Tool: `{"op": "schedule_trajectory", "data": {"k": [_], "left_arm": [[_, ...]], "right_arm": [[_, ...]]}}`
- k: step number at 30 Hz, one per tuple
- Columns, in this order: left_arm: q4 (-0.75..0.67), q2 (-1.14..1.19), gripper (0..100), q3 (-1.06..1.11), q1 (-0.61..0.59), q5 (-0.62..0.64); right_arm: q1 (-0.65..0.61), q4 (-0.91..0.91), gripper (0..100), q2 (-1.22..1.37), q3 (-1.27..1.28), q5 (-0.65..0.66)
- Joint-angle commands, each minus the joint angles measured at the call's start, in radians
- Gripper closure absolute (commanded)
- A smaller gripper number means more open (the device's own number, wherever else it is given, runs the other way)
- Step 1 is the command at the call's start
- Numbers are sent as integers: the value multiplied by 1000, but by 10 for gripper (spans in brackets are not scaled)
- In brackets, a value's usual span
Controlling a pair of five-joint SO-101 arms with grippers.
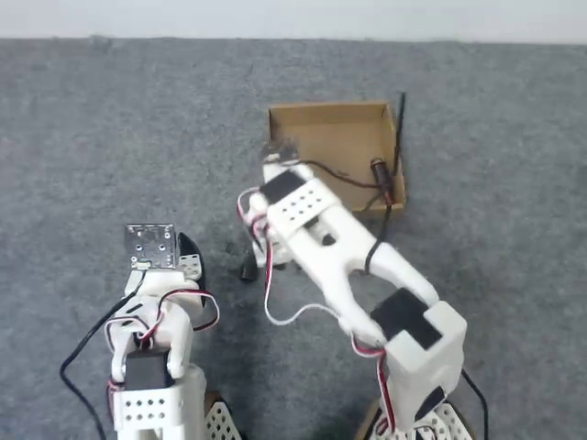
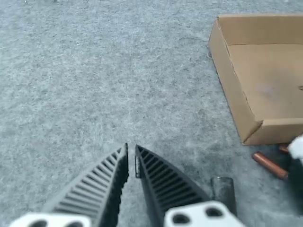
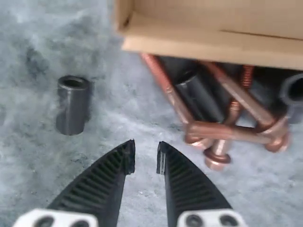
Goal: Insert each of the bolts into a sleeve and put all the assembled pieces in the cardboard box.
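Left hand [image 2: 131, 153] low over the grey worktop [image 2: 85, 71], fingers all but pressed together, only a thin slit between the ribbed pads, nothing pinched. Just beside it, toward the right arm, a dark sleeve [image 2: 222, 188] standing on end. Beyond that, a copper bolt [image 2: 269, 164] lying flat just outside the near corner of the cardboard box [image 2: 236, 94], with the end of a second one showing behind it.

Right hand [image 3: 145, 158] farther out, hanging over the worktop close to the box's outer wall, fingers spread a little, empty. Ahead of it and off to one side, the same dark sleeve [image 3: 72, 105], upright, apart from the rest. On the other side, a heap of bolts [image 3: 227, 125] against the foot of the box wall: copper shafts crossed over one another, flanged heads toward the hand, two or three dark sleeves [image 3: 199, 97] lying among them. Cannot tell whether any bolt there sits inside a sleeve.

Farthest, inside the box in the high view, one dark reddish piece [image 1: 381, 179] along the right wall, by the arm's cable [image 1: 339, 174]; too small to tell bolt from sleeve.
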Motion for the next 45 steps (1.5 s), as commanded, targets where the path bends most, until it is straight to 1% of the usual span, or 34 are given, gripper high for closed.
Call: {"op": "schedule_trajectory", "data": {"k": [1,3,8,9,12,15,23,28,30,33,43,45], "left_arm": [[-34,6,974,-15,2,-2],[-34,6,974,-15,2,-2],[-34,6,974,-15,2,-2],[-34,6,974,-15,2,-2],[-37,6,973,-15,2,0],[-57,6,973,-15,-3,2],[-60,6,966,-15,-5,0],[-54,6,876,-15,-8,5],[-54,6,859,-15,-25,6],[-54,6,859,-15,-31,6],[-60,6,859,-15,-35,6],[-64,5,859,-15,-58,6]], "right_arm": [[-30,-114,935,-128,72,-63],[-35,-171,935,-150,104,-106],[-36,-226,935,-153,107,-215],[-33,-260,935,-147,107,-244],[-79,-312,935,-116,107,-307],[-116,-312,935,-90,84,-308],[-113,-312,935,-53,72,-310],[-113,-317,930,-22,71,-304],[-114,-320,905,-16,71,-304],[-117,-321,887,-12,69,-304],[-119,-351,887,-7,58,-304],[-125,-358,887,-7,55,-304]]}}
